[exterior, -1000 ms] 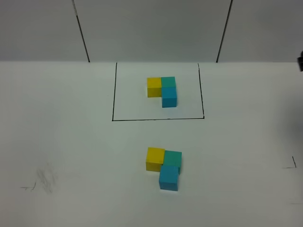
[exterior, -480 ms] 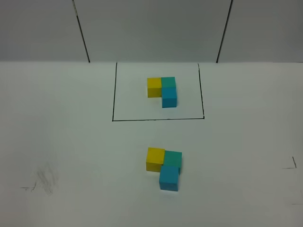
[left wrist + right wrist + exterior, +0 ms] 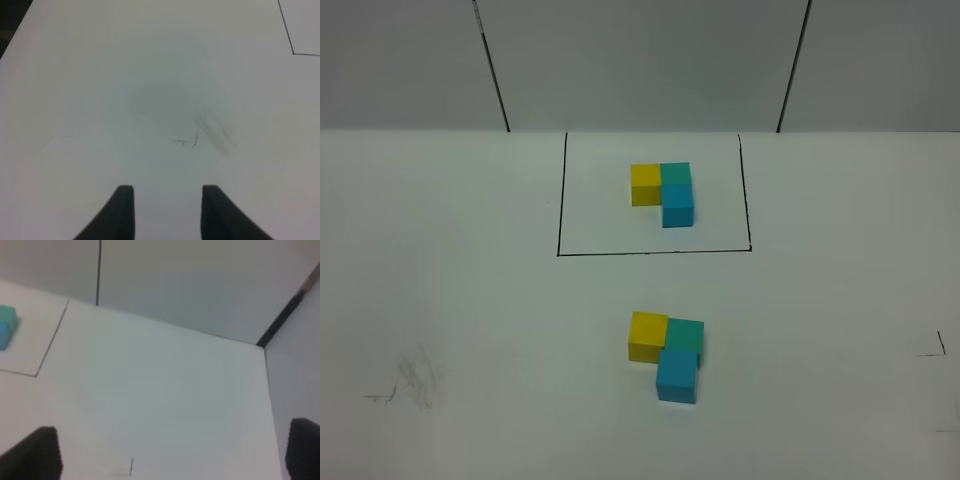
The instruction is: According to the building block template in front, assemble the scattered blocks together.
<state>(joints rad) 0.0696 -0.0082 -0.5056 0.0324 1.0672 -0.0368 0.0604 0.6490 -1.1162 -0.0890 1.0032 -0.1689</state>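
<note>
The template [image 3: 662, 192] is a joined L of yellow, teal-green and sky-blue cubes inside a thin black drawn rectangle [image 3: 655, 252] at the back of the white table. In front of it, the unframed yellow cube [image 3: 647, 336], teal-green cube [image 3: 686, 335] and sky-blue cube [image 3: 677, 375] sit touching in an L. Neither arm shows in the exterior view. The left gripper [image 3: 165, 200] is open and empty over bare table. The right gripper [image 3: 172, 452] is open and empty; its view catches the template's teal and blue edge [image 3: 6, 326].
Faint pencil smudges and small marks lie on the table at the front left [image 3: 415, 380] and show in the left wrist view [image 3: 212, 132]. A small corner mark sits at the right edge [image 3: 935, 348]. Grey wall panels stand behind the table.
A dark part of the right arm at the right edge one second ago has left the exterior view. The cubes have not moved.
</note>
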